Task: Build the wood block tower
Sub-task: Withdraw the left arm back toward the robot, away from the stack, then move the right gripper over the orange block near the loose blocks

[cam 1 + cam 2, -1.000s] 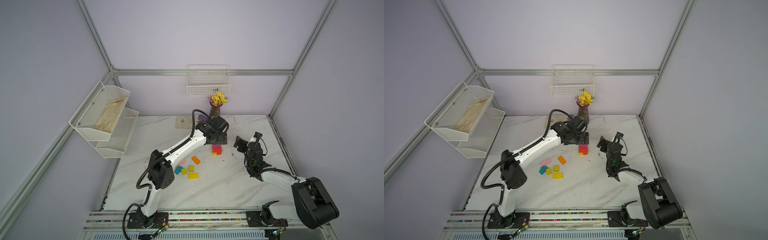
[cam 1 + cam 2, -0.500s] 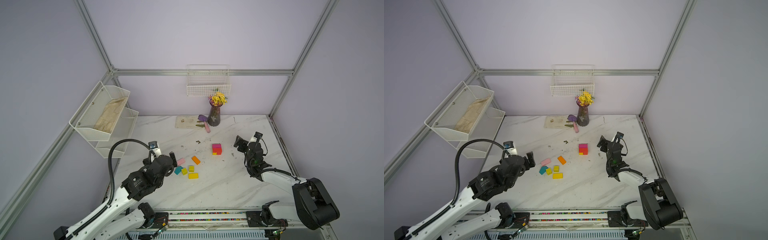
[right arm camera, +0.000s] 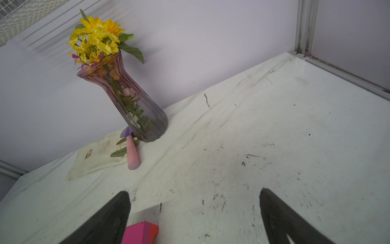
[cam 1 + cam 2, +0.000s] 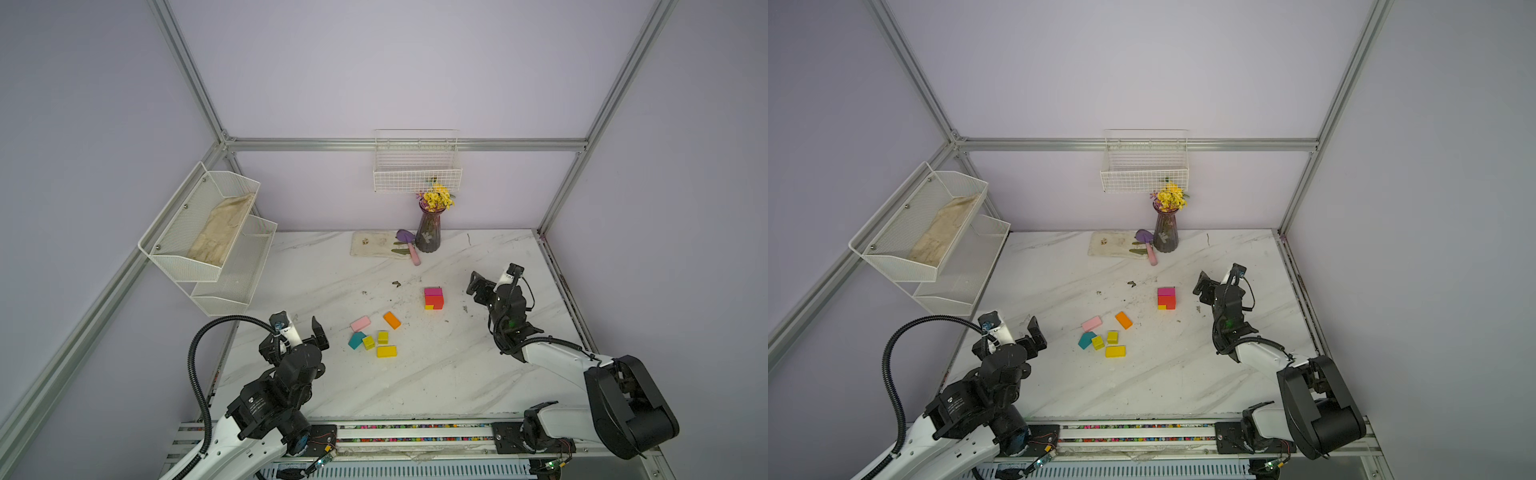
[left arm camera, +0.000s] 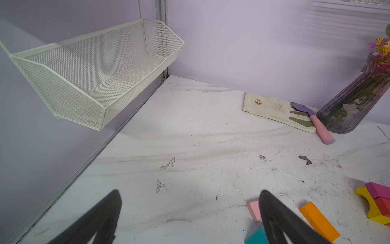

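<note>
1. In both top views your tower (image 4: pixel 433 298) stands upright on the table (image 4: pixel 415 386), right of centre. It is a squat stack with magenta on top, red beneath and yellow at the foot. The loose blocks lie flat to its left, nearer the front.
   - The orange brick (image 4: pixel 392 320) has its long axis on a diagonal, far-left to near-right.
   - The pink brick (image 4: pixel 360 323) slants the other way, near-left to far-right.
   - The yellow brick (image 4: pixel 386 351) lies crosswise, left to right.
   - Two yellow cubes (image 4: pixel 382 337) sit among them.
   - The teal piece (image 4: pixel 356 340) lies just beside one cube. You cannot tell which way its point faces.
   - Your left gripper (image 4: pixel 297 336) hovers at the table's left front edge, left of the blocks. Its jaws are spread and it holds nothing.
   - Your right gripper (image 4: pixel 478 291) hangs just right of the tower, jaws apart and empty.

2. In the left wrist view, the left gripper (image 5: pixel 190 191) has its fingers (image 5: pixel 105 217) wide apart over bare table.
   - The pink brick (image 5: pixel 254 210) and the teal piece (image 5: pixel 255 236) are partly hidden behind one finger.
   - The orange brick (image 5: pixel 318 220) lies flat beyond them, its long axis slanting away from the finger.
   - The tower (image 5: pixel 377 202) shows at the frame's edge, with an arch-cut yellow base under red and magenta.

3. In the right wrist view, the right gripper (image 3: pixel 194 191) has its fingers (image 3: pixel 105 221) well apart with nothing between them.
   - The tower (image 3: pixel 137 233) shows its magenta top and a red edge beside one finger.
   - The vase (image 3: pixel 137 114) stands upright by the back wall.
</note>
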`<control>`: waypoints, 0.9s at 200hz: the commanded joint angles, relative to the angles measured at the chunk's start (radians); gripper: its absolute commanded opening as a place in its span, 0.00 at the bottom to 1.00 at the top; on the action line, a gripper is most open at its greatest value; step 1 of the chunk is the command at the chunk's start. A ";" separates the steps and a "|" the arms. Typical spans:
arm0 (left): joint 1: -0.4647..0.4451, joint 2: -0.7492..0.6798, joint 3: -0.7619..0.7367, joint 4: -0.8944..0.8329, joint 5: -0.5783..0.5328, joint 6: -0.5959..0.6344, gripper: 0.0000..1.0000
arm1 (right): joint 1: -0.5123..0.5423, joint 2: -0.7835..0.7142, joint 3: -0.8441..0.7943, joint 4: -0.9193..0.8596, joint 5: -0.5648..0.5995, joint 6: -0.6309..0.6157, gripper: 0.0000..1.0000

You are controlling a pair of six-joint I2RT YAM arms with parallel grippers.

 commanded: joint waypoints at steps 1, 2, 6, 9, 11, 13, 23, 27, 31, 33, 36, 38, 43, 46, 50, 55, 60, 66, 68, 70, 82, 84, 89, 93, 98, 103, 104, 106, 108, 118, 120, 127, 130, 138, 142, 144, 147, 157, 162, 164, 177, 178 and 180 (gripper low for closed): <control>0.002 0.120 -0.006 0.103 0.011 0.050 1.00 | -0.002 0.021 0.011 0.010 -0.019 -0.015 0.97; 0.003 0.130 -0.004 0.106 0.013 0.052 0.99 | -0.002 0.021 0.011 0.010 -0.019 -0.015 0.97; 0.003 0.162 0.001 0.115 0.017 0.058 1.00 | -0.002 0.025 0.013 0.010 -0.017 -0.014 0.97; 0.005 0.183 0.008 0.119 0.021 0.060 1.00 | -0.001 0.027 0.017 0.010 -0.016 -0.016 0.97; 0.004 0.198 0.011 0.122 0.023 0.061 1.00 | -0.002 0.030 0.018 0.009 -0.016 -0.016 0.97; 0.004 0.212 0.015 0.125 0.025 0.064 1.00 | -0.002 0.031 0.019 0.010 -0.014 -0.016 0.97; 0.006 0.273 0.041 0.115 0.036 0.058 0.99 | -0.001 0.040 0.031 0.002 -0.009 -0.016 0.97; 0.007 0.289 0.049 0.111 0.040 0.055 1.00 | -0.002 0.040 0.035 -0.001 -0.007 -0.016 0.97; 0.010 0.304 0.053 0.110 0.044 0.053 1.00 | -0.001 0.052 0.041 -0.007 -0.010 -0.015 0.97; 0.010 0.308 0.054 0.111 0.046 0.053 1.00 | -0.002 0.061 0.042 -0.010 -0.010 -0.015 0.97; 0.012 0.312 0.054 0.113 0.052 0.054 1.00 | -0.002 0.066 0.045 -0.011 -0.014 -0.016 0.97; 0.013 0.313 0.054 0.114 0.055 0.056 1.00 | -0.002 0.068 0.046 -0.013 -0.017 -0.018 0.97; 0.017 0.311 0.052 0.121 0.067 0.061 1.00 | -0.002 0.070 0.049 -0.015 -0.023 -0.020 0.97; 0.021 0.305 0.049 0.124 0.073 0.064 1.00 | -0.002 0.071 0.049 -0.015 -0.029 -0.021 0.96; 0.027 0.297 0.046 0.129 0.089 0.069 1.00 | -0.002 0.068 0.047 -0.014 -0.037 -0.026 0.96; 0.037 0.286 0.039 0.138 0.108 0.076 1.00 | -0.002 0.063 0.042 -0.011 -0.048 -0.030 0.95; 0.050 0.269 0.032 0.147 0.134 0.085 1.00 | -0.002 0.054 0.035 -0.004 -0.062 -0.035 0.95; 0.067 0.249 0.025 0.151 0.163 0.089 1.00 | -0.001 0.051 0.023 0.008 -0.080 -0.040 0.95; 0.072 0.244 0.022 0.152 0.170 0.089 1.00 | -0.001 0.051 0.018 0.013 -0.085 -0.042 0.95; 0.081 0.239 0.020 0.154 0.180 0.090 1.00 | -0.001 0.029 0.013 0.018 -0.091 -0.045 0.95; 0.134 0.220 0.013 0.152 0.237 0.088 1.00 | -0.001 -0.004 -0.004 0.033 -0.136 -0.056 0.96; 0.144 0.219 0.013 0.151 0.249 0.087 1.00 | 0.000 -0.007 -0.005 0.030 -0.142 -0.056 0.96; 0.171 0.219 0.013 0.151 0.279 0.088 1.00 | 0.001 -0.016 0.000 0.012 -0.163 -0.058 0.95; 0.191 0.223 0.013 0.152 0.305 0.089 1.00 | 0.002 -0.024 0.007 -0.008 -0.180 -0.058 0.94; 0.222 0.229 0.015 0.154 0.342 0.091 1.00 | 0.007 -0.034 0.016 -0.030 -0.194 -0.057 0.93; 0.249 0.239 0.019 0.153 0.376 0.092 1.00 | 0.015 -0.046 0.022 -0.048 -0.206 -0.053 0.93; 0.255 0.240 0.019 0.154 0.384 0.093 1.00 | 0.017 -0.049 0.023 -0.051 -0.209 -0.052 0.93; 0.265 0.246 0.021 0.154 0.393 0.094 1.00 | 0.021 -0.054 0.024 -0.054 -0.215 -0.050 0.93; 0.276 0.250 0.022 0.154 0.406 0.094 0.99 | 0.025 -0.060 0.025 -0.059 -0.220 -0.050 0.93; 0.321 0.278 0.031 0.154 0.460 0.094 0.99 | 0.054 -0.090 0.039 -0.083 -0.242 -0.046 0.93; 0.327 0.283 0.032 0.153 0.467 0.095 1.00 | 0.061 -0.096 0.044 -0.090 -0.245 -0.045 0.93; 0.351 0.300 0.036 0.156 0.494 0.097 1.00 | 0.091 -0.116 0.062 -0.114 -0.246 -0.049 0.92; 0.359 0.307 0.038 0.158 0.503 0.098 0.99 | 0.107 -0.122 0.072 -0.125 -0.243 -0.051 0.92; 0.373 0.324 0.043 0.160 0.517 0.099 1.00 | 0.153 -0.136 0.102 -0.160 -0.229 -0.064 0.92; 0.377 0.331 0.045 0.159 0.517 0.099 1.00 | 0.177 -0.138 0.114 -0.178 -0.220 -0.073 0.92; 0.378 0.335 0.046 0.160 0.517 0.099 0.99 | 0.188 -0.139 0.124 -0.188 -0.215 -0.076 0.93; 0.378 0.339 0.048 0.160 0.516 0.099 1.00 | 0.207 -0.138 0.137 -0.201 -0.208 -0.083 0.93; 0.378 0.347 0.053 0.158 0.513 0.097 0.99 | 0.259 -0.127 0.169 -0.226 -0.203 -0.102 0.92; 0.378 0.351 0.054 0.156 0.510 0.097 1.00 | 0.281 -0.116 0.186 -0.237 -0.205 -0.109 0.92; 0.378 0.351 0.055 0.154 0.510 0.096 0.99 | 0.289 -0.110 0.192 -0.240 -0.205 -0.111 0.93; 0.378 0.345 0.056 0.148 0.504 0.091 1.00 | 0.334 -0.062 0.237 -0.262 -0.214 -0.118 0.92; 0.378 0.346 0.056 0.147 0.503 0.090 1.00 | 0.338 -0.059 0.242 -0.263 -0.215 -0.119 0.92; 0.378 0.343 0.055 0.145 0.501 0.089 1.00 | 0.345 -0.049 0.248 -0.267 -0.218 -0.120 0.91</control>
